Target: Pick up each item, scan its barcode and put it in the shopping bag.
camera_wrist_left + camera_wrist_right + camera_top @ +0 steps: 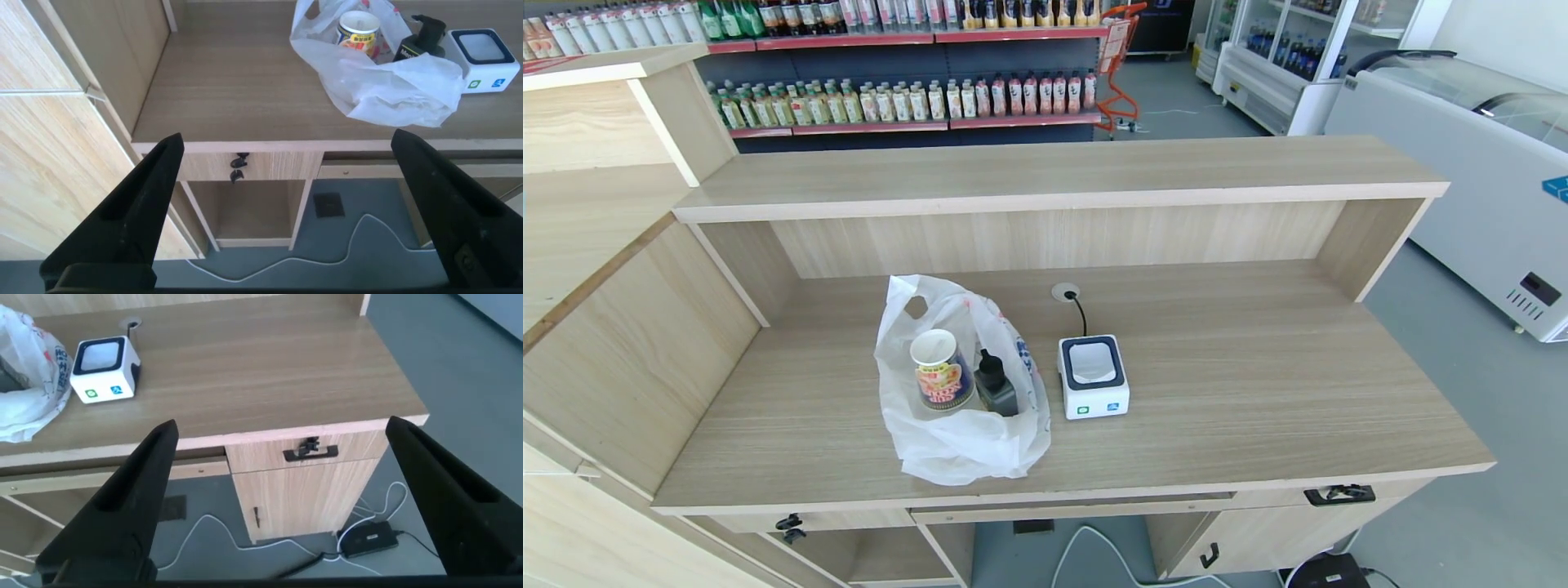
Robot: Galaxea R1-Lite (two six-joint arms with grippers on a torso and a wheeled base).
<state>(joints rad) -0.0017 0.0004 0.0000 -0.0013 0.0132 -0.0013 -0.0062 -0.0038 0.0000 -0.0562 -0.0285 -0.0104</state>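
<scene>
Wood-grain checkout counter (1258, 392) is seen in a shop aisle, and on it, left of centre, the white plastic shopping bag (956, 453) is slumped open with its mouth toward the back wall. Inside it a cup of instant noodles (941, 371) is stood upright, and a dark pump bottle (995, 384) is set touching its right side. Just beside the bag on the right, the white barcode scanner (1093, 376) is placed window up, its black cable (1080, 314) running back to a grommet in the counter.

The left gripper (288, 139) is held with its fingers spread wide and nothing between them, out in front of the counter's edge on the bag's side. The right gripper (282, 423) is likewise held wide and unloaded, before the drawer end of the counter.

Both items seen are judged to be bagged, so the work is taken to be at or near its end. Should another item be brought, its barcode face is best turned down toward the scanner window and paused there. It should then be lowered through the bag's mouth beside the bottle, so that the cup is not tipped and the loose plastic is not dragged against the scanner
</scene>
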